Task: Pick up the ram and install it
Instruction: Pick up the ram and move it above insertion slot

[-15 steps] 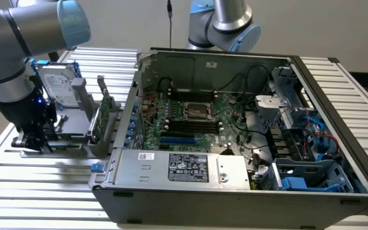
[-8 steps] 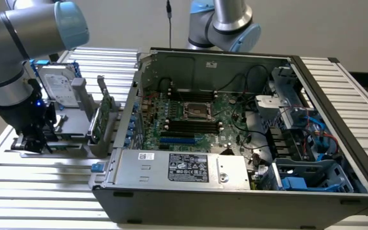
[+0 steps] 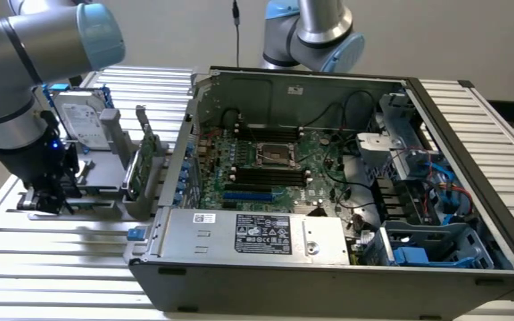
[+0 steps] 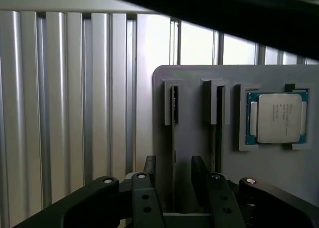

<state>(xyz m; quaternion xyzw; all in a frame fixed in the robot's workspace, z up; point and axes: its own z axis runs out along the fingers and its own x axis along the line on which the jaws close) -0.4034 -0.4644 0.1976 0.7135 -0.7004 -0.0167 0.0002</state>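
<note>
Gripper [image 4: 174,164] hangs low over grey holder [image 4: 199,73] on surface [image 3: 61,267], beside open computer case [image 3: 328,200]; jaws apart. Ram [image 4: 174,106] stands on edge in a holder slot, long axis running straight into the gap, one finger [image 4: 149,169] on each side, contact not evident.

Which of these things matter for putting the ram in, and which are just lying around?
For the job: ram; gripper, open, straddling it; grey holder; motherboard memory slots.

Lying about: processor chip; hard drive; expansion card; power supply.
</note>
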